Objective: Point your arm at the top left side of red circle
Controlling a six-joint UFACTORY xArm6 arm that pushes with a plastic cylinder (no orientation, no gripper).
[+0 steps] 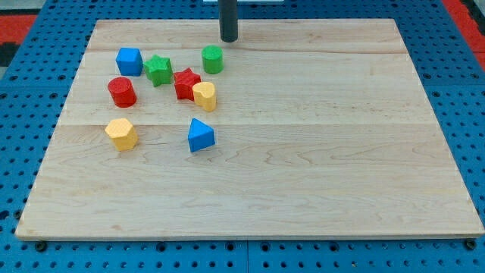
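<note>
The red circle block stands on the wooden board at the view's left. My tip is near the board's top edge, well to the right of and above the red circle. It stands just above and right of the green circle block, not touching it. A blue cube sits just above the red circle, and a green star lies to the circle's upper right.
A red star touches a yellow block near the middle of the group. A yellow hexagon block lies below the red circle. A blue triangle-like block lies lower right of the group.
</note>
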